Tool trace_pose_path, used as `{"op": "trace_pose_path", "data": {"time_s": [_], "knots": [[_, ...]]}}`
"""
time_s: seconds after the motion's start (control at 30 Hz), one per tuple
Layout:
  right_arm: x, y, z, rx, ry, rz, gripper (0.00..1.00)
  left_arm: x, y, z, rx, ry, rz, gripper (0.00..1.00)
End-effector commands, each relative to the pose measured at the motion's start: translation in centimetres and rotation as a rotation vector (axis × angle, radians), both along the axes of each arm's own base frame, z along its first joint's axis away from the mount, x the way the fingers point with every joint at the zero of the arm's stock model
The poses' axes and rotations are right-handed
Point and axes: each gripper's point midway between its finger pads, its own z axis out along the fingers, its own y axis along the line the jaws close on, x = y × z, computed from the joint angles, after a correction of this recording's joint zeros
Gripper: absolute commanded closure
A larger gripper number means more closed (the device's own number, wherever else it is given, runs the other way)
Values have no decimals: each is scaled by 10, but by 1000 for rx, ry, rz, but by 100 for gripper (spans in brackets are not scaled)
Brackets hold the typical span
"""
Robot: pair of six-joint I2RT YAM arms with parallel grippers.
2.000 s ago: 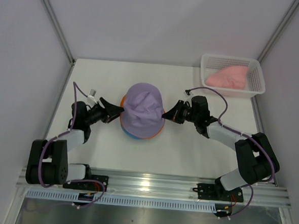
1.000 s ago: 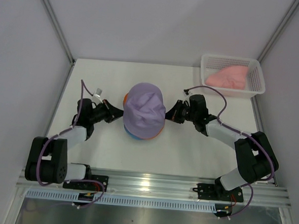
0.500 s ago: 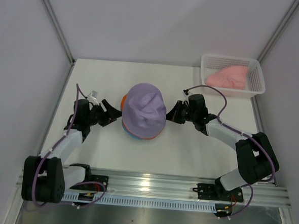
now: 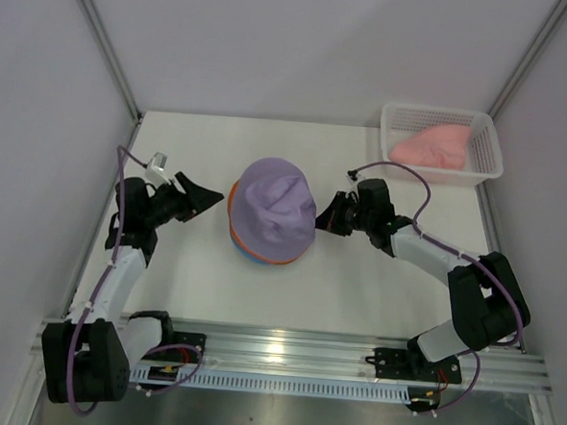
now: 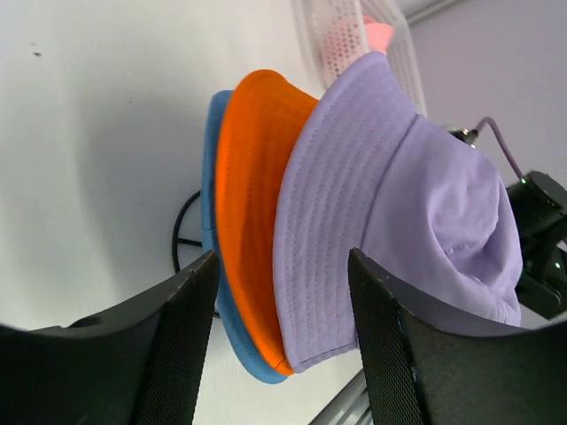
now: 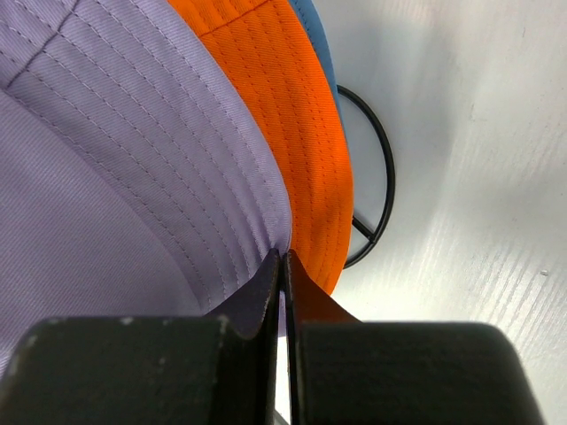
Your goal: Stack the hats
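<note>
The lavender hat (image 4: 272, 204) sits on top of the orange hat (image 5: 252, 177) and the blue hat (image 5: 213, 177), stacked on a black wire stand (image 6: 376, 186) at the table's middle. The pink hat (image 4: 434, 148) lies in the white mesh basket (image 4: 490, 138) at the back right. My left gripper (image 4: 210, 197) is open and empty, a short way left of the stack. My right gripper (image 4: 322, 220) is shut on the lavender hat's brim (image 6: 257, 221) at the stack's right edge.
The booth's walls stand close on the left, back and right. The aluminium rail (image 4: 285, 352) runs along the near edge. Purple cables loop from both arms.
My left gripper has let go of the lavender brim, opened and drawn back to the left. The lavender hat has settled lower on the stack. My right gripper has kept its hold.
</note>
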Motion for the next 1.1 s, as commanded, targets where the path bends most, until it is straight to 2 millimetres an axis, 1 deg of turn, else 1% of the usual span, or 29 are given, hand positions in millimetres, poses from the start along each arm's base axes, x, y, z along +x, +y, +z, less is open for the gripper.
{"op": "trace_pose_path", "data": {"time_s": [0.0,0.03,0.07,0.13,0.2,0.27,0.3,0.47,0.63,0.73,0.83,0.87,0.9,0.93,0.97,1.03,1.07], "knots": [[2,3,14,-7,-42,15,100,-2,-18,18,-77,-111,-145,37],[3,3,16,-4,-44,14,100,0,-20,26,-90,-151,-163,38],[3,4,16,-3,-42,16,100,-1,-23,20,-105,-143,-183,39],[4,4,17,-3,-43,15,100,0,-27,23,-119,-165,-207,40],[4,5,17,-2,-45,17,100,3,-30,14,-122,-135,-211,41],[6,5,18,-3,-46,16,100,4,-37,15,-138,-144,-237,41],[6,5,18,-4,-44,17,100,6,-39,12,-146,-134,-243,42],[6,5,20,-7,-48,15,100,7,-52,6,-159,-114,-288,43],[6,5,22,-2,-49,16,100,11,-49,-10,-138,-75,-261,43],[6,5,23,-3,-52,16,100,13,-50,-9,-146,-79,-262,43],[6,5,22,-4,-51,18,100,9,-56,-4,-179,-95,-300,55],[6,5,22,-2,-50,18,100,9,-57,-4,-184,-96,-310,63],[6,5,21,-4,-47,17,100,8,-58,-3,-187,-99,-314,67],[6,6,21,-2,-47,17,100,4,-68,-3,-187,-99,-350,70],[6,6,21,-1,-48,17,100,3,-70,-6,-186,-89,-360,76],[6,5,20,-4,-46,16,100,1,-77,-8,-181,-80,-384,81],[6,5,20,-5,-48,16,100,1,-78,-12,-181,-68,-388,92]]}}
